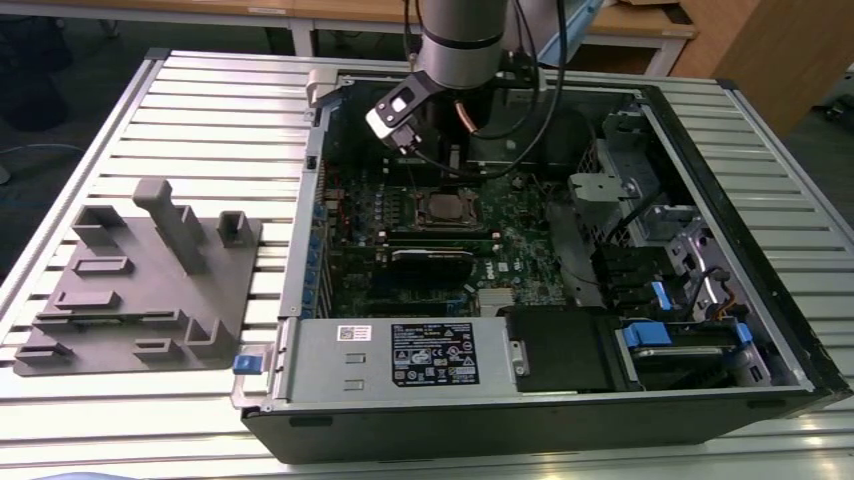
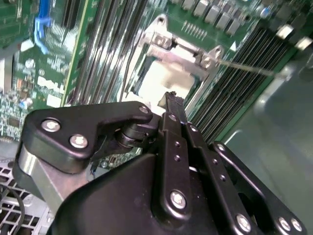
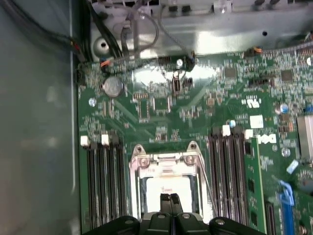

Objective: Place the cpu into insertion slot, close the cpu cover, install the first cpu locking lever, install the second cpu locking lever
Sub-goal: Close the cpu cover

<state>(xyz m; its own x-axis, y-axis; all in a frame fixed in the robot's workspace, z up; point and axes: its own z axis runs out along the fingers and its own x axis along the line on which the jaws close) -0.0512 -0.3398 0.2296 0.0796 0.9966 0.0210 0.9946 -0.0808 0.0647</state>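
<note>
Black linkage of the gripper (image 3: 170,199) sat closest in both wrist views. Its two fingers were drawn together with nothing between them, and the tips were poised by the edge of the cpu (image 3: 157,188); whether they touched its pale metal top could not be told. Just beneath, the cpu lay square in the insertion slot (image 1: 447,229), and the cpu cover (image 3: 166,167) looked folded down around it, its cut-out framing the chip. Placing therefore seemed done and the cover step done or nearly so, with the levers the likely business in hand. In the second wrist view a thin lever rod (image 2: 249,67) ran out from the cover's hinge corner over the memory slots (image 3: 105,186), apparently not latched. Any further move would call for bearing on frame or rod rather than on the chip, and for care in catching so thin a wire. Around the slot spread the green motherboard (image 3: 195,112), lying in the open computer case (image 1: 747,190) with a labelled grey plate (image 1: 400,355). The case rested on the slatted table (image 1: 200,110), beside a grey fixture block (image 1: 134,290) on the exterior view's left.
</note>
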